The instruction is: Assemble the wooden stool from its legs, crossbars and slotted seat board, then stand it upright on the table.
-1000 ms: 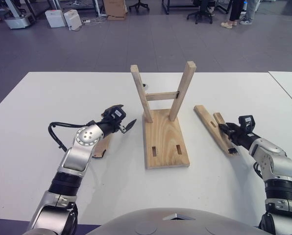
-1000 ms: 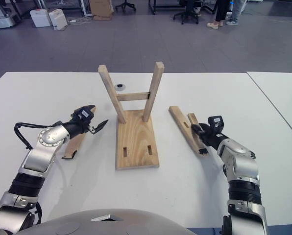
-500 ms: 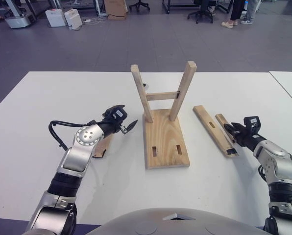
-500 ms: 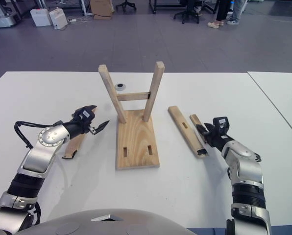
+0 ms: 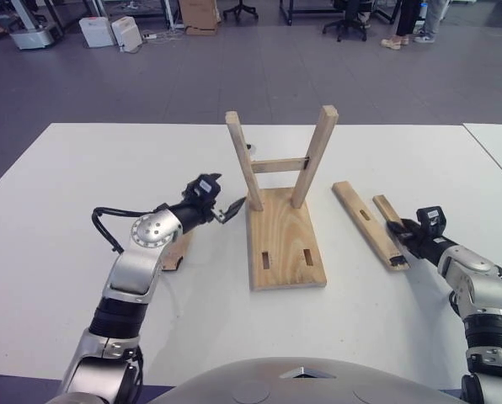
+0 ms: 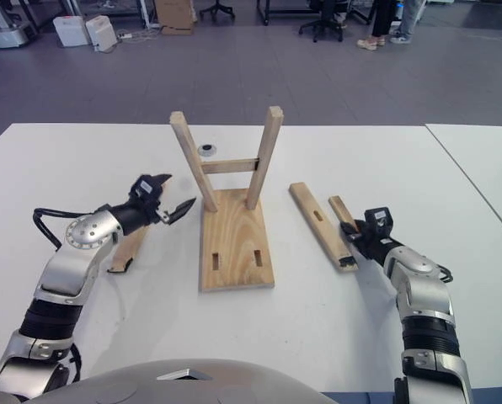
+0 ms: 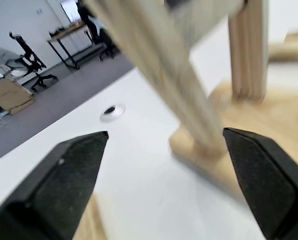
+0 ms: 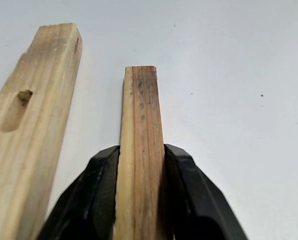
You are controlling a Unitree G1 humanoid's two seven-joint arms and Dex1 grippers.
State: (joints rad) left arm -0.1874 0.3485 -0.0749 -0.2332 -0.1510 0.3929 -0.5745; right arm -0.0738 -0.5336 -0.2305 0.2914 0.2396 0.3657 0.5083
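We see the slotted seat board (image 5: 285, 244) flat at the table's (image 5: 57, 194) middle, 2 legs (image 5: 243, 162) standing up from its far end, joined by 1 crossbar (image 5: 278, 166). The left gripper (image 5: 224, 192) hovers spread wide, holding nothing, just left of the left standing leg. To the right lies a loose leg (image 5: 365, 220); beside it, the right gripper (image 8: 141, 155) is clenched around a thin crossbar (image 8: 140, 110). Another wooden piece (image 5: 177, 251) lies under the left arm.

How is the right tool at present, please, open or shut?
Shut: the right tool clamps the thin crossbar from both sides.
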